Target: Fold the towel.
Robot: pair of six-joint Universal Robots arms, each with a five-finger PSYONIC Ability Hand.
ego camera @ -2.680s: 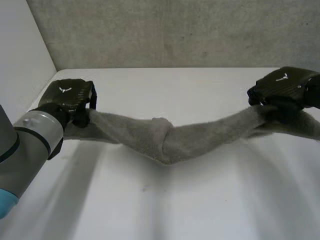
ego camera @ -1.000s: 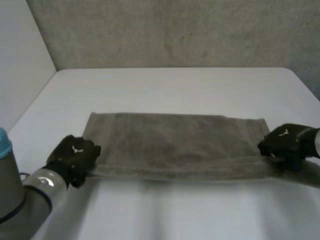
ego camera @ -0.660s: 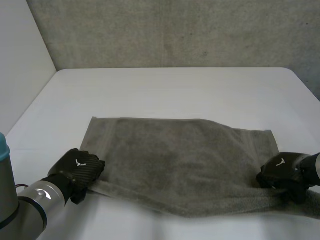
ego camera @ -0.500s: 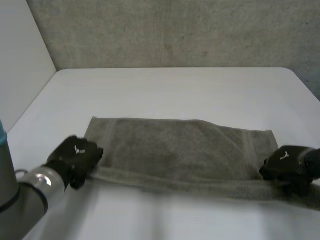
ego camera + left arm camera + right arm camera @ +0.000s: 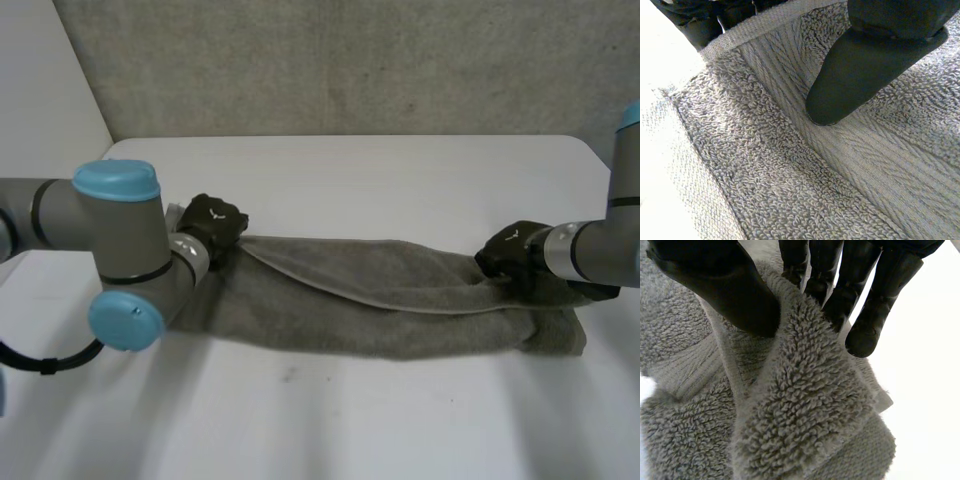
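Note:
A grey towel (image 5: 380,305) lies in a long band across the middle of the white table (image 5: 350,170), its upper layer doubled over the lower one. My left hand (image 5: 212,225) is at the towel's left end. In the left wrist view the thumb (image 5: 860,75) presses on the towel's (image 5: 765,175) woven border while the fingers (image 5: 705,25) sit behind that edge, pinching it. My right hand (image 5: 510,250) is at the towel's right end. There the thumb (image 5: 725,285) and fingers (image 5: 860,295) pinch a raised fold of the towel (image 5: 800,405).
My left arm's elbow (image 5: 120,260) hangs over the left part of the table, just in front of the towel's left end. A grey wall (image 5: 350,60) runs along the table's far edge and a white wall (image 5: 40,100) along its left side.
Both hands have carried the towel's near edge away from me, over the rest of the towel. The towel now lies doubled and narrower, and both forearms have swung into view.

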